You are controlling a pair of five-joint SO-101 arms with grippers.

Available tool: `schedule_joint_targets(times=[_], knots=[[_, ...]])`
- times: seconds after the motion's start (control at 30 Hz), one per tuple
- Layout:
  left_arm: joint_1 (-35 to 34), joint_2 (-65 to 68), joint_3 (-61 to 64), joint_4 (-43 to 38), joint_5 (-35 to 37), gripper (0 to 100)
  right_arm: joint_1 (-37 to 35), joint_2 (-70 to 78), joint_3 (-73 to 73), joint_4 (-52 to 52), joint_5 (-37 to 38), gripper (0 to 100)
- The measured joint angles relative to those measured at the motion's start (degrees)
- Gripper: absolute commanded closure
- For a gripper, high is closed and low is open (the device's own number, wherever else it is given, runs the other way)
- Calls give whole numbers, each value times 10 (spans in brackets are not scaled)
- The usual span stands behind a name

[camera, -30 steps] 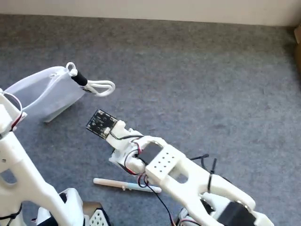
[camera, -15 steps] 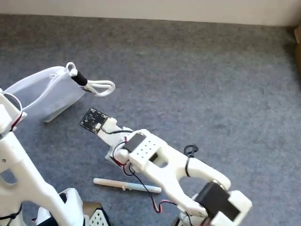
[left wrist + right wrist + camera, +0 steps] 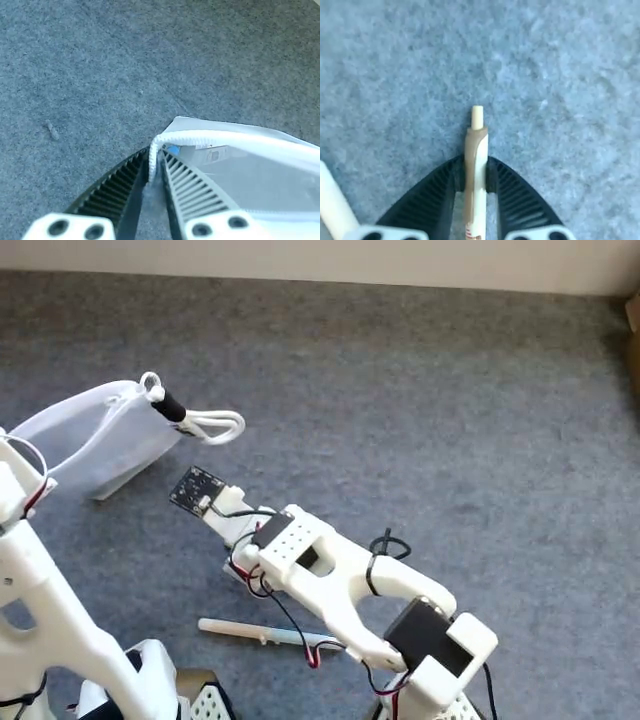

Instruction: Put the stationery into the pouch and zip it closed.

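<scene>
Right gripper (image 3: 475,169): black ribbed fingers (image 3: 436,192) narrow, clamped on a white-barrelled click pen w/ tan clip and cream push-button (image 3: 476,145). Pen runs straight out btwn the fingers, button end sticking past the tips, over grey short-pile carpet (image 3: 560,75). Tips close above the carpet; can't tell if the pen touches it. Beside one finger, at the frame edge, a cream rod-like thing (image 3: 334,197); can't tell what it is.

In the high view the right arm (image 3: 330,575) stretches low over the carpet, small black circuit board (image 3: 196,487) at its front end. Just behind the wrist, toward the arm bases, a second cream-white pen (image 3: 268,633) lies flat on the carpet, partly under the arm.

Ahead of that gripper and off to its left: translucent white plastic zip pouch (image 3: 95,440), mouth open, black zip pull (image 3: 170,405) and white cord loop (image 3: 217,425) at the end nearest the right arm.

Left gripper (image 3: 155,156): fingers narrow, pinching the pouch's white ribbed rim (image 3: 210,137) at its corner. Pouch body (image 3: 250,175) spreads off to one side of the fingers; small blue patch (image 3: 172,149) shows through it, unidentifiable. Left arm (image 3: 40,590) stands at the pouch's far end from the pull.
</scene>
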Motion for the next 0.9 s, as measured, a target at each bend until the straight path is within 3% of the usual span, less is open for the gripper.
schedule_joint_targets(times=[0.17,0.47,0.73,0.9], knots=[[0,0,0,0,0,994,-1,1,-13,28,0,995],[0,0,0,-1,0,994,-3,2,-95,186,0,995],[40,0,0,-1,0,994,-3,0,-103,209,0,995],[68,-1,0,-1,-1,994,-4,-81,-97,211,0,995]])
